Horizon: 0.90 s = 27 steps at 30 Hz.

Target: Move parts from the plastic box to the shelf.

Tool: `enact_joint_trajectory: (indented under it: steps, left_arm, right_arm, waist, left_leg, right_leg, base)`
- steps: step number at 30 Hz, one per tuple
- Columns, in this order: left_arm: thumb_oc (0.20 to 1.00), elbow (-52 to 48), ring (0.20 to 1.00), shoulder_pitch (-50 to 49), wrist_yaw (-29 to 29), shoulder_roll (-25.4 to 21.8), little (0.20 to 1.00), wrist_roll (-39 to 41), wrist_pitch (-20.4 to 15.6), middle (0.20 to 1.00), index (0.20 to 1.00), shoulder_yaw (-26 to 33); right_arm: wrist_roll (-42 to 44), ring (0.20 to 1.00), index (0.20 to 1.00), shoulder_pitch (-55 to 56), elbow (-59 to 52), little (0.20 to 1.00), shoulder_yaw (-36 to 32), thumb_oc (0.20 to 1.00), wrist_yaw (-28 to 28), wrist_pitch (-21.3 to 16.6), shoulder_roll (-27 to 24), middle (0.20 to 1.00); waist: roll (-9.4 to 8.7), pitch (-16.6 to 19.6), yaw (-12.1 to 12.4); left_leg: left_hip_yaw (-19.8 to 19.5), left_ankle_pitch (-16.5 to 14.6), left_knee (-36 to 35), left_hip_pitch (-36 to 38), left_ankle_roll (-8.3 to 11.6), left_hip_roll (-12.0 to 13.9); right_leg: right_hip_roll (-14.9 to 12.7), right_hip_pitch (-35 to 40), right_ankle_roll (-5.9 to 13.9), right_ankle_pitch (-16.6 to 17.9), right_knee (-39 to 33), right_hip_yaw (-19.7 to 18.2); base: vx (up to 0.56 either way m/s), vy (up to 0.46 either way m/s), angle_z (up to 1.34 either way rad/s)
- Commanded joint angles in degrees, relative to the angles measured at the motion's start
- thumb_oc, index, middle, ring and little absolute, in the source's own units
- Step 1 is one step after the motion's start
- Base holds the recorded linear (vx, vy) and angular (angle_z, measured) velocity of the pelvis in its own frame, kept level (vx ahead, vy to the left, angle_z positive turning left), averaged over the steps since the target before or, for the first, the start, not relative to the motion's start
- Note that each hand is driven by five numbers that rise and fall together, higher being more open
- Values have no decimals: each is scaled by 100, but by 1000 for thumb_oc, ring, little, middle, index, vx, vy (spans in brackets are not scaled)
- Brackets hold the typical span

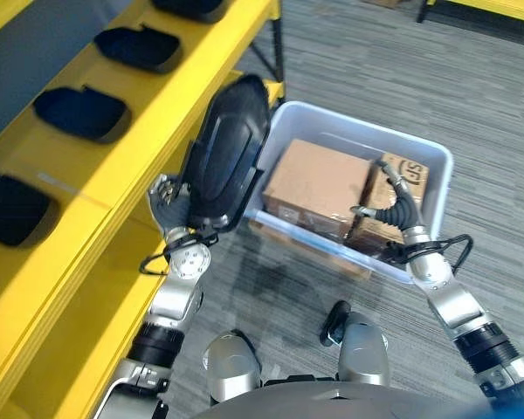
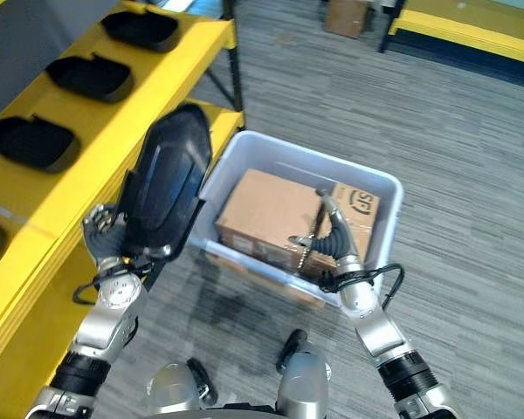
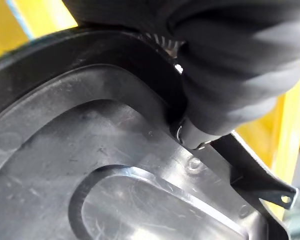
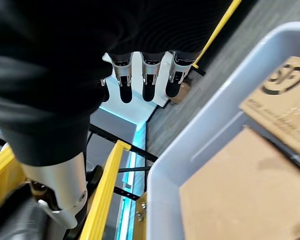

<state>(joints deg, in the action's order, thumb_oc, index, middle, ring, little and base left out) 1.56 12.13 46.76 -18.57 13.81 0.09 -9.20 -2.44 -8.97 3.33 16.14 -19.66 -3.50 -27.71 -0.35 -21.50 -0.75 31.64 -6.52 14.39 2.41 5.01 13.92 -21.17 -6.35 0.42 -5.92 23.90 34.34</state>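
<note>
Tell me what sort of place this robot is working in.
Probably a warehouse or factory parts-storage area. A yellow shelf carries a row of identical black parts, a grey plastic box with cardboard boxes inside sits on a brown support, and the left hand holds another such black part.

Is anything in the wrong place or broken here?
Nothing looks broken or spilled. The left hand holds a black part tilted up between the yellow shelf and the plastic box. Other black parts lie neatly on the shelf. Cardboard boxes sit in the box, right hand above them.
</note>
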Motion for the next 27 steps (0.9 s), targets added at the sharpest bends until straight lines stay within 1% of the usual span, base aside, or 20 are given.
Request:
enact_joint_trajectory:
  steps: [1,2,4,7,8,10,11,13,14,15,16,17,18,19,20,21,22,24,25,27]
  left_arm:
    - [200,-780,200,-30,-60,-317,200,-658,-228,200,200,250]
    - [200,-897,200,-53,-136,-356,200,-639,-86,200,200,288]
    - [200,-973,200,-102,-180,-369,200,-674,-41,200,200,340]
    - [200,-1132,200,-216,-257,-394,200,-847,-77,200,200,432]
    - [200,-1299,200,-300,-397,-418,200,-849,-120,200,200,527]
    - [200,-1349,200,-310,-479,-423,200,-800,-92,200,200,545]
    - [200,-1368,200,-289,-525,-433,200,-762,23,200,200,557]
    - [200,-1246,200,-205,-520,-475,200,-710,49,200,200,485]
    - [200,-1073,200,-88,-545,-466,200,-781,6,200,200,373]
    - [200,-1018,200,-56,-654,-463,200,-792,-26,200,200,345]
    - [200,-930,200,-33,-757,-440,200,-805,-58,200,200,295]
    - [200,-895,200,-49,-775,-442,200,-793,-63,200,200,280]
    - [200,-869,200,-92,-810,-435,200,-773,-58,200,200,279]
    - [200,-863,200,-216,-969,-399,200,-755,-131,200,200,313]
    - [200,-869,200,-253,-1026,-389,200,-761,-167,200,200,291]
    - [200,-900,200,-334,-1123,-352,200,-732,-208,200,200,215]
    - [200,-919,200,-417,-1179,-300,200,-676,-252,200,200,163]
    - [200,-931,200,-494,-1199,-245,200,-610,-329,200,200,136]
    - [200,-927,200,-579,-1271,-192,200,-626,-383,200,200,97]
    - [200,-926,200,-691,-1374,-114,200,-622,-433,200,200,110]
  right_arm:
    - [-53,1000,1000,-114,-134,1000,406,1000,-134,-350,240,1000]
    - [-106,1000,1000,-120,-174,1000,461,1000,-58,-409,360,1000]
    - [-16,1000,1000,-153,-267,1000,541,1000,-43,-391,456,1000]
    - [1,1000,1000,-266,-404,1000,647,1000,141,-534,591,1000]
    - [-110,1000,1000,-389,-596,1000,788,1000,343,-631,690,1000]
    - [-231,1000,1000,-450,-643,1000,845,1000,400,-664,721,1000]
    - [-383,1000,1000,-474,-729,1000,878,1000,482,-756,728,1000]
    - [-425,1000,1000,-580,-801,1000,985,1000,575,-834,715,1000]
    - [-519,1000,1000,-579,-854,1000,1041,1000,673,-1008,679,1000]
    - [-561,1000,1000,-559,-867,1000,1035,1000,617,-1056,630,1000]
    - [-617,1000,1000,-519,-933,1000,1038,1000,563,-1119,546,1000]
    - [-658,1000,1000,-478,-950,1000,1019,1000,606,-1191,489,1000]
    - [-766,1000,1000,-454,-899,1000,1000,1000,663,-1232,442,1000]
    - [-736,1000,1000,-471,-784,1000,987,1000,655,-1309,335,1000]
    - [-700,1000,1000,-469,-747,1000,992,1000,614,-1310,294,1000]
    - [-677,1000,1000,-441,-682,1000,993,1000,531,-1306,232,1000]
    - [-719,1000,1000,-416,-634,1000,993,1000,482,-1328,209,1000]
    - [-744,1000,1000,-399,-611,1000,981,1000,481,-1370,190,1000]
    - [-857,1000,1000,-371,-598,1000,961,1000,407,-1394,141,1000]
    - [-885,1000,1000,-374,-524,1000,972,1000,374,-1429,113,1000]
  waist:
    - [139,381,137]
    - [142,425,285]
    - [127,430,409]
    - [104,402,628]
    - [88,342,819]
    - [82,331,858]
    - [60,350,906]
    - [13,402,918]
    - [6,418,789]
    - [10,442,728]
    - [1,512,646]
    - [-8,551,608]
    - [-13,607,611]
    - [-21,658,641]
    - [-29,671,620]
    - [-59,693,570]
    - [-91,697,536]
    - [-122,707,514]
    - [-180,696,527]
    - [-207,726,573]
  left_leg:
    - [-454,-49,-183,52,-294,-95]
    - [-532,-65,-310,79,-340,-259]
    - [-587,-90,-382,78,-400,-393]
    - [-640,-129,-442,29,-480,-566]
    - [-697,-147,-494,-54,-523,-704]
    - [-755,-149,-541,-77,-539,-778]
    - [-876,-153,-604,-159,-590,-911]
    - [-1016,-61,-749,-216,-628,-1004]
    - [-1343,-3,-1057,-178,-678,-1156]
    - [-1511,30,-1190,-154,-696,-1211]
    - [-1757,95,-1412,-112,-697,-1259]
    - [-1800,251,-1516,-129,-705,-1256]
    - [-1896,344,-1656,-82,-646,-1237]
    - [-2130,457,-1762,-41,-584,-1283]
    - [-2243,483,-1767,-41,-562,-1314]
    - [-2499,500,-1710,-78,-536,-1411]
    - [-2677,511,-1637,-129,-523,-1495]
    - [-2806,514,-1533,-227,-522,-1568]
    - [-2952,460,-1392,-326,-533,-1677]
    - [-2972,436,-1372,-327,-547,-1714]
  right_leg:
    - [202,830,537,2,-644,-163]
    - [133,939,631,143,-800,-38]
    - [40,1000,722,351,-887,52]
    - [-141,1074,867,716,-1047,265]
    - [-337,1094,1030,1069,-1231,473]
    - [-385,1093,1101,1206,-1239,474]
    - [-418,1221,1219,1279,-1292,393]
    - [-380,1276,1257,1344,-1259,186]
    - [-274,1083,1293,1436,-1103,-419]
    - [-93,1020,1266,1292,-1052,-751]
    - [314,917,1188,938,-1015,-1126]
    - [595,827,1048,779,-1025,-1171]
    - [916,816,956,480,-1076,-1168]
    - [1347,829,784,136,-1257,-1288]
    - [1505,841,703,45,-1344,-1407]
    - [1802,852,542,-84,-1472,-1737]
    - [2012,864,424,-131,-1533,-1984]
    - [2105,867,364,-65,-1653,-2118]
    - [2102,930,335,53,-1891,-2256]
    - [2089,967,344,150,-2071,-2249]
  base:
    - [-129,407,113]
    - [-139,382,97]
    - [-126,250,56]
    - [-189,217,35]
    - [-235,205,18]
    - [-171,140,28]
    - [-116,103,41]
    - [-81,97,47]
    - [-10,72,61]
    - [53,35,100]
    - [1,-17,109]
    - [11,-23,138]
    - [31,-19,113]
    - [89,-37,95]
    - [113,-65,47]
    - [110,-77,39]
    - [99,-81,63]
    - [38,-94,110]
    - [30,-177,73]
    - [41,-213,39]
